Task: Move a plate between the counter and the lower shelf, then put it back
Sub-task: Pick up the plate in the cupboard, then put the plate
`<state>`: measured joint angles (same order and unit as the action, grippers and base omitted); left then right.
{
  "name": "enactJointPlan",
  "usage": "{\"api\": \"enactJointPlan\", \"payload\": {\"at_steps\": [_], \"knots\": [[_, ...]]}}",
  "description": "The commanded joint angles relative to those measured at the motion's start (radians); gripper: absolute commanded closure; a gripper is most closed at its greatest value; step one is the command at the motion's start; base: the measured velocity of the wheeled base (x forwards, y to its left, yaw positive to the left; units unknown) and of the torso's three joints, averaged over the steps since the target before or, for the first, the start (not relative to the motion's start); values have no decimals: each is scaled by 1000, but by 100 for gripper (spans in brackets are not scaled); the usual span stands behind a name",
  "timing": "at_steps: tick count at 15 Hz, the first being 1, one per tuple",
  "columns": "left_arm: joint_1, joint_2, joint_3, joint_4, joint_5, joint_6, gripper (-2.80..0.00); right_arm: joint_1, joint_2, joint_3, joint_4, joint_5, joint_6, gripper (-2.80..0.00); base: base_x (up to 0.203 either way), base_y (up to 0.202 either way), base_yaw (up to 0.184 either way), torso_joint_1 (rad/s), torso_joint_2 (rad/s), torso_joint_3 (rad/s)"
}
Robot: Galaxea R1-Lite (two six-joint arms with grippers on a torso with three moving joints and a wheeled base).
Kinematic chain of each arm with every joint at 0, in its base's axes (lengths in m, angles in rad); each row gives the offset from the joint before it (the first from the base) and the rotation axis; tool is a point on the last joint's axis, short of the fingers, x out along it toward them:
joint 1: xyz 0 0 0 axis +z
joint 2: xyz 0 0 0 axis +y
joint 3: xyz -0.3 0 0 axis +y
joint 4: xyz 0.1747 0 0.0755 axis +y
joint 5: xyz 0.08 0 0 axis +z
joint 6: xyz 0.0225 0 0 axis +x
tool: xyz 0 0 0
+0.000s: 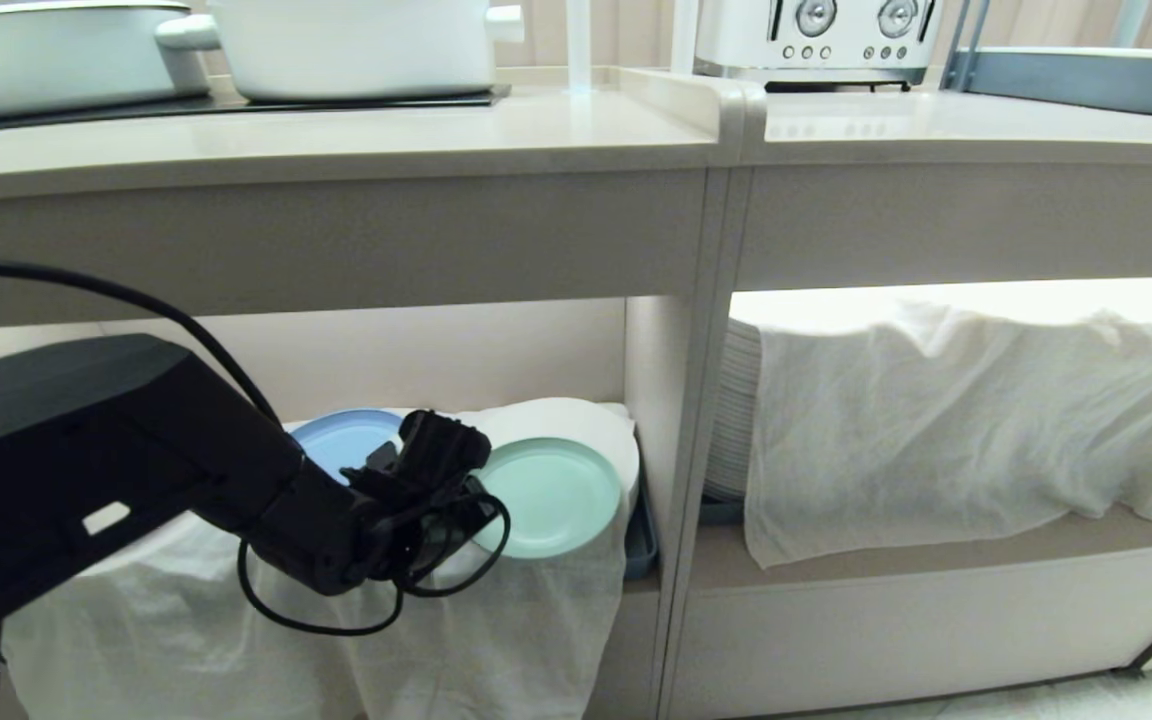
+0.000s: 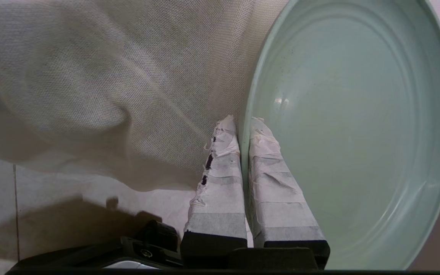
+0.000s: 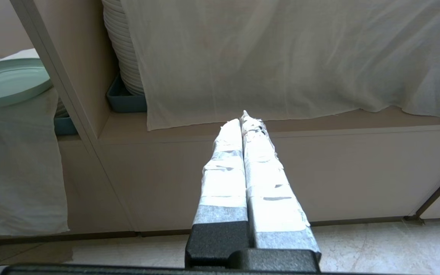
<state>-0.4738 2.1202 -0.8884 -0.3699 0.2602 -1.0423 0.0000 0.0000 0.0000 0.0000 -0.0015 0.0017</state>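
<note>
The mint-green plate (image 1: 551, 497) sits over the white cloth (image 1: 496, 620) in the lower shelf (image 1: 456, 350), at the compartment's front right. My left gripper (image 1: 474, 472) reaches in from the left and is shut on the plate's near rim. In the left wrist view the taped fingers (image 2: 224, 183) pinch the rim of the plate (image 2: 357, 126), one outside and one inside. I cannot tell whether the plate rests on the cloth or hangs just above it. The counter (image 1: 336, 140) runs above. My right gripper (image 3: 243, 118) hangs shut and empty before the neighbouring compartment, with the plate (image 3: 6, 82) off to one side.
A blue plate (image 1: 346, 440) lies behind my left wrist. A white pot (image 1: 356, 45) and pan (image 1: 46, 55) stand on the counter, a toaster (image 1: 816, 40) on the adjoining slab. A post (image 1: 696, 420) divides the shelves; stacked white plates (image 1: 736, 410) sit under another cloth.
</note>
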Motion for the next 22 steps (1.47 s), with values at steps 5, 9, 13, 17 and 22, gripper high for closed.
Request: {"api": "enactJointPlan", "payload": {"at_steps": [5,9,13,17,22], "knots": [[0,-83,62,-2,2,-52,0,0,0,0,0,0,0,0,0,0,0,0,0,0],[1,-118,111,-3,2,-95,0,0,0,0,0,0,0,0,0,0,0,0,0,0],[1,-160,166,-6,1,-111,0,0,0,0,0,0,0,0,0,0,0,0,0,0],[1,-226,222,-4,1,-124,0,0,0,0,0,0,0,0,0,0,0,0,0,0],[0,-338,331,-3,1,-126,0,0,0,0,0,0,0,0,0,0,0,0,0,0]]}}
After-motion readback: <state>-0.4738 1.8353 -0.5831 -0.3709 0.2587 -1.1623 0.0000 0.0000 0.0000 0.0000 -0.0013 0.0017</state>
